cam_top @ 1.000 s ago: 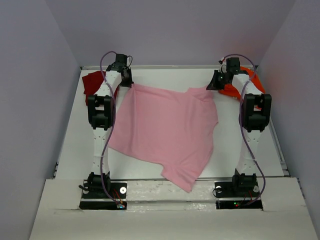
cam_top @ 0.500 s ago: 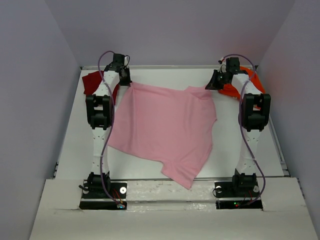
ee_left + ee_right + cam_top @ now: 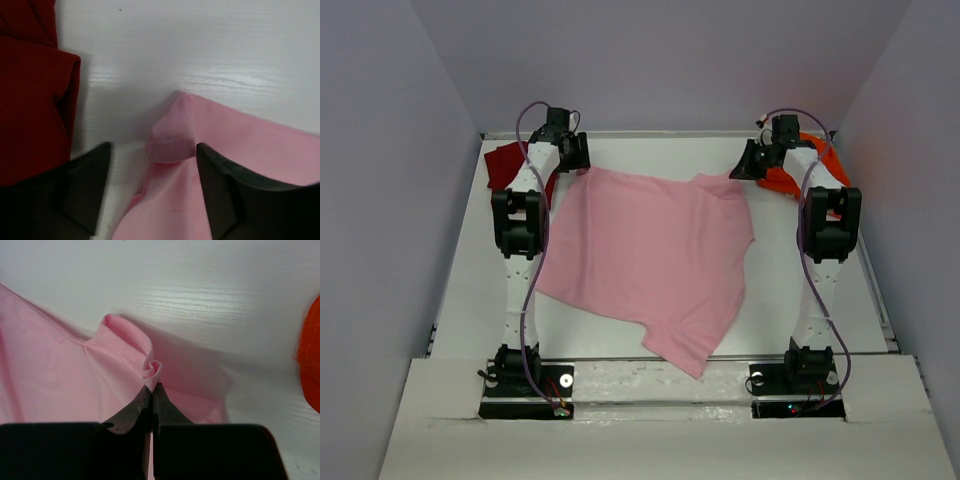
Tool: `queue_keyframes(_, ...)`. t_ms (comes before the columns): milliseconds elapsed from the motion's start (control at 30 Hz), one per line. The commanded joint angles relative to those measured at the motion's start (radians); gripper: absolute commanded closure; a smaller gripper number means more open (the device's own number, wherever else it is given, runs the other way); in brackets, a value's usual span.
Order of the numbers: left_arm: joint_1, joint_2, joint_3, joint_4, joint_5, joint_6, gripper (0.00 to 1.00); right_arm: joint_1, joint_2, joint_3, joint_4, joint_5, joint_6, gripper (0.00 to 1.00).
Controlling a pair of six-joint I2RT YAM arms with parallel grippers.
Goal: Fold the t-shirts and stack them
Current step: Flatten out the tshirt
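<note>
The left arm [image 3: 520, 262] and the right arm [image 3: 820, 272] are built alike: slim white link shells joined by blocky black joint housings. Each rises from a flat black base, the left base [image 3: 525, 388] at 7 o'clock of the overhead view and the right base [image 3: 798, 386] at 5 o'clock. A small red light shows at the right base's front edge. A thin purple cable [image 3: 523, 122] runs along each arm from base to wrist, arching clear near the top. The left hand [image 3: 153, 147] has two dark matte wedge-shaped fingers. The right hand [image 3: 151, 390] has the same black fingers, tapering to thin tips
</note>
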Motion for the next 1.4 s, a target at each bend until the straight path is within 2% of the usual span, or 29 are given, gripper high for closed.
queue_keyframes(0, 0.003, -0.062, -0.030, 0.032, -0.047, 0.004, 0.14, -0.013, 0.002, 0.029, 0.013, -0.026, 0.002, 1.00)
queue_keyframes(200, 0.007, -0.082, -0.038, 0.084, -0.025, -0.010, 0.05, -0.013, 0.002, 0.029, 0.013, -0.034, -0.001, 1.00)
queue_keyframes(367, 0.038, -0.038, 0.001, 0.115, 0.092, -0.065, 0.05, -0.013, 0.002, 0.028, 0.010, -0.037, -0.006, 1.00)
queue_keyframes(733, 0.041, -0.093, 0.007, 0.182, 0.090, -0.041, 0.05, -0.013, 0.015, 0.043, 0.004, -0.042, 0.003, 1.00)
queue_keyframes(800, 0.043, -0.104, -0.008, 0.202, 0.097, -0.027, 0.11, -0.013, 0.019, 0.046, 0.004, -0.046, 0.005, 1.00)
queue_keyframes(900, 0.035, -0.113, 0.011, 0.193, 0.103, 0.042, 0.17, -0.013, 0.019, 0.051, 0.002, -0.046, 0.006, 1.00)
queue_keyframes(1100, -0.017, -0.138, 0.010, 0.189, 0.006, 0.223, 0.12, -0.013, 0.020, 0.054, -0.005, -0.055, 0.008, 1.00)
queue_keyframes(1133, -0.022, -0.141, 0.007, 0.189, 0.024, 0.258, 0.12, -0.013, 0.020, 0.055, -0.015, -0.057, 0.008, 1.00)
queue_keyframes(1167, -0.023, -0.142, -0.005, 0.189, 0.129, 0.330, 0.01, -0.013, 0.020, 0.061, -0.021, -0.060, 0.005, 1.00)
queue_keyframes(1200, -0.025, -0.142, -0.010, 0.190, 0.158, 0.357, 0.01, -0.013, 0.020, 0.067, -0.028, -0.059, 0.002, 1.00)
queue_keyframes(1267, -0.043, -0.150, -0.018, 0.204, 0.121, 0.389, 0.01, -0.013, 0.020, 0.077, -0.048, -0.057, -0.013, 1.00)
queue_keyframes(1367, -0.069, -0.177, -0.048, 0.225, 0.029, 0.530, 0.01, -0.013, 0.017, 0.081, -0.062, -0.049, -0.024, 1.00)
